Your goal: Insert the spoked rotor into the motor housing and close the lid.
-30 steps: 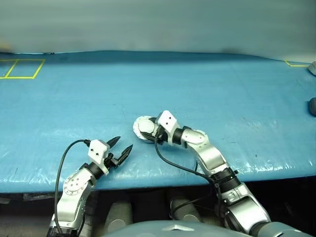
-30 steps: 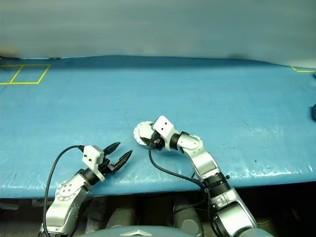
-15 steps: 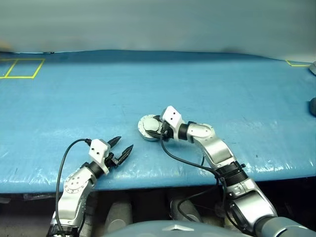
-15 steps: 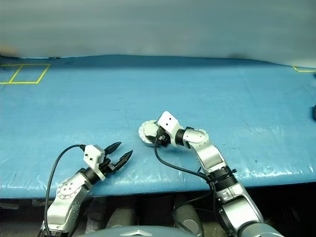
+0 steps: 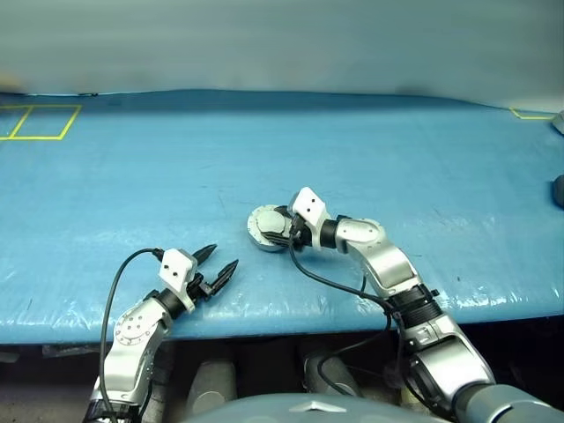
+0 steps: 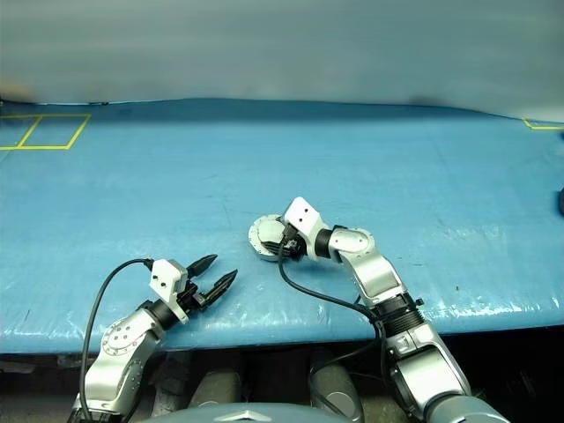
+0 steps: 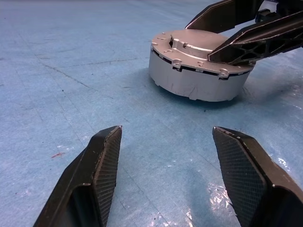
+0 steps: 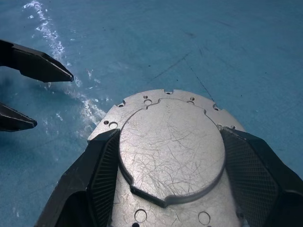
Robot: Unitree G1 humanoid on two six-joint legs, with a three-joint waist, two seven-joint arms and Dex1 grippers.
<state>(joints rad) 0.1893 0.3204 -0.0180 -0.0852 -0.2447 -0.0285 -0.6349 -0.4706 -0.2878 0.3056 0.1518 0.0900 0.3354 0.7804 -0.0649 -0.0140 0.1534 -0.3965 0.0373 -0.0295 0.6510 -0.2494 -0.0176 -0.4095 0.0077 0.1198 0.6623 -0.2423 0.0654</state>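
The motor housing (image 5: 262, 231) sits on the blue table, a round silver-grey drum with its lid (image 8: 170, 146) lying flat on top, plain outer face up. My right gripper (image 5: 276, 233) reaches in from the right, and its two black fingers (image 8: 94, 175) hug the lid's edge on both sides. In the left wrist view the housing (image 7: 189, 80) stands ahead with those fingers along its top rim. My left gripper (image 5: 222, 256) hovers open near the table's front edge, short of the housing, with nothing between its fingers. The spoked rotor is hidden.
A yellow taped square (image 5: 40, 122) marks the far left corner of the blue table (image 5: 132, 185). Dark objects (image 5: 557, 189) lie at the right edge. The table's front edge (image 5: 291, 324) runs just below both grippers.
The right gripper and the housing between its fingers have shifted a little to the right, and the lid's top now faces up flatter. The left gripper has stayed put.
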